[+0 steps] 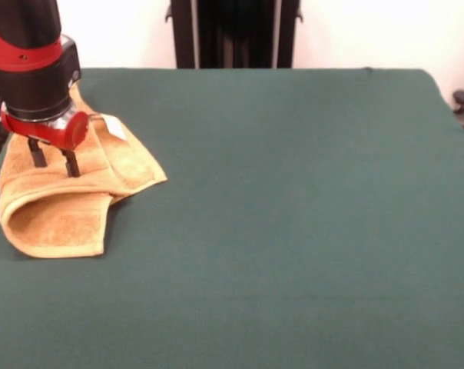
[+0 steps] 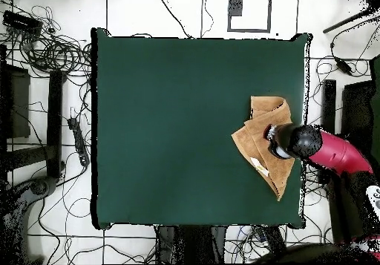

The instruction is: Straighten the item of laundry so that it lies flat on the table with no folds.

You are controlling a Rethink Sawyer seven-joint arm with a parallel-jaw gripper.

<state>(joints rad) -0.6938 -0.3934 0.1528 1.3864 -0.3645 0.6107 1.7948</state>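
The mustard-yellow towel (image 1: 63,204) lies crumpled at the left edge of the green table (image 1: 293,200). Its near end is folded over into a rolled loop and one corner sticks out to the right. A small white tag (image 1: 114,127) shows on its far side. My gripper (image 1: 54,165) hangs straight over the towel's middle, its two black fingers (image 1: 71,163) apart with their tips at the cloth. In the overhead view the towel (image 2: 258,132) lies near the table's (image 2: 171,128) right edge, and the arm (image 2: 326,149) covers part of it and hides the fingers.
The black pedestal (image 1: 233,32) stands behind the table's far edge. Cables (image 2: 52,54) and dark equipment lie on the floor around the table. The towel sits close to the table's edge, beside the arm.
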